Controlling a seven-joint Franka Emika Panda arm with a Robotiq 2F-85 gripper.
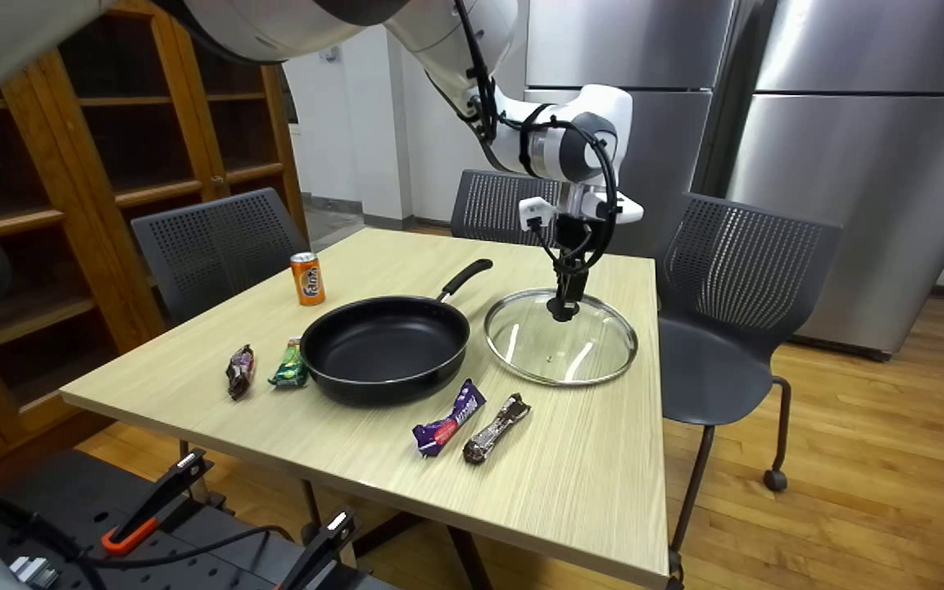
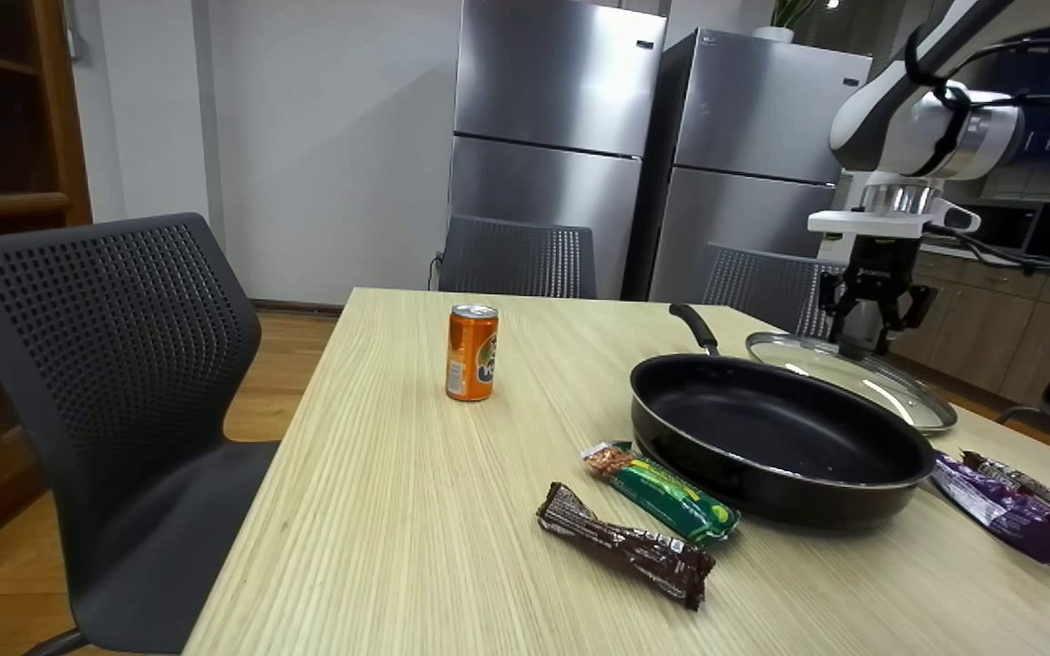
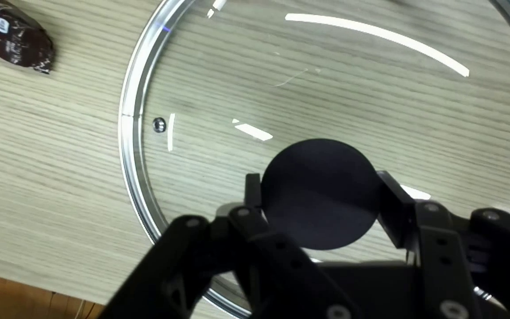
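Gripper: the gripper (image 3: 319, 193) points down at the glass lid (image 1: 560, 351), its fingers (image 3: 253, 190) parted by the width of the black knob (image 3: 321, 199), which they clasp at 9 and 3 o'clock in the wrist view.
Lid: in an exterior view it looks tilted, its far edge raised off the bench (image 1: 583, 492), at 3 o'clock from the frying pan (image 1: 386, 338), just beside it and apart.
Knob hold: contact looks nearly centred; even pressure from both sides should suit it, as a round knob could turn or slip if one side bears harder.
Level: the broad steel rim (image 3: 127, 128) calls for a wrist square to the bench, since a tilt would likely load one edge.
Clearance: the pan, at 9 o'clock from the lid, deserves the most care against sideways drift.
Pan: its black base shows from wall to wall; the handle (image 1: 467, 279) points between 1 and 2 o'clock.
Fanta can (image 1: 309, 280): upright near 10 o'clock from the pan; contents hidden.
Wrappers: a green-wrapped bar (image 1: 290, 366) and a brown-wrapped bar (image 1: 240, 371) lie between 8 and 9 o'clock from the pan, a purple-wrapped bar (image 1: 449, 418) near 5, a second brown-wrapped bar (image 1: 496, 428) near 4; their fillings cannot be seen.
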